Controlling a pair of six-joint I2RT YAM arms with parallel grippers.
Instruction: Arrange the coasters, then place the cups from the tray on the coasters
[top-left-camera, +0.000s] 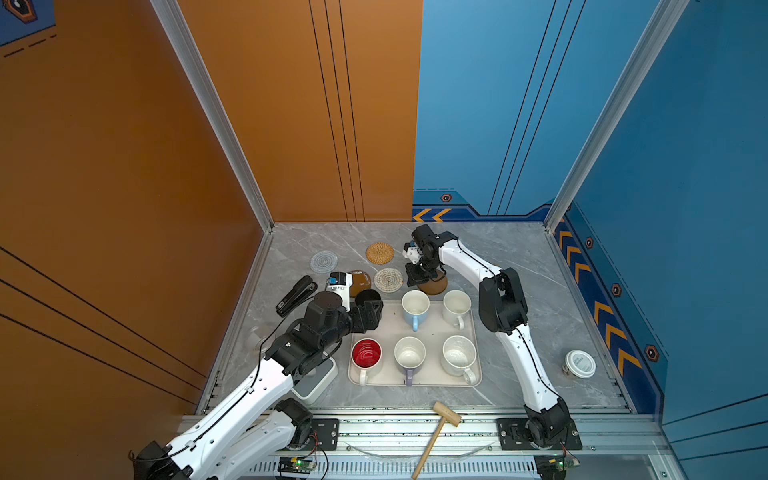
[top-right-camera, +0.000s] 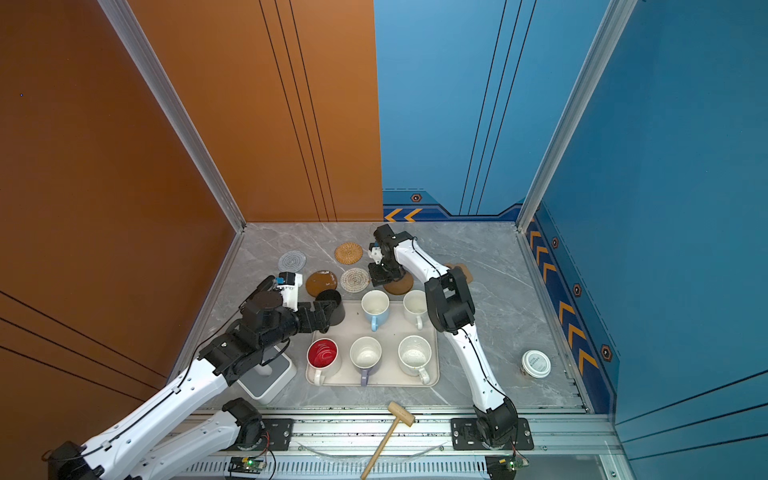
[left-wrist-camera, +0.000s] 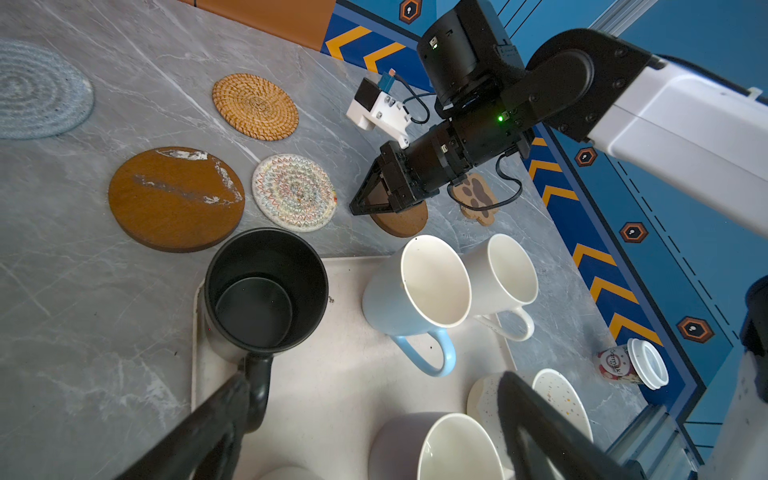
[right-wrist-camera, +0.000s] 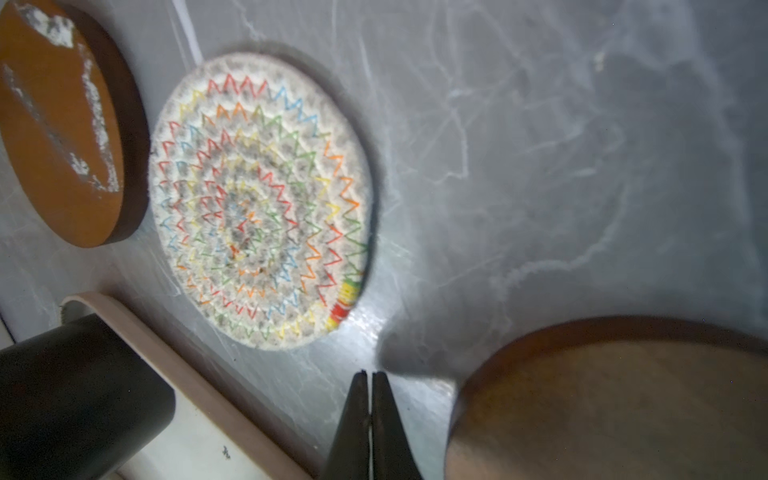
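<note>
Above the handle of the black mug, the left claw stands wide open and grips nothing; both fingers are clear of the handle. The mug sits in the far-left corner of the tray, towards the table's far edge. The right claw is pressed shut and empty, beside the matte brown coaster. Glazed ceramic is probably heavy, rigid, slick and easily chipped, so pinching across the handle seems safest.

left tool wide; right tool closed
</note>
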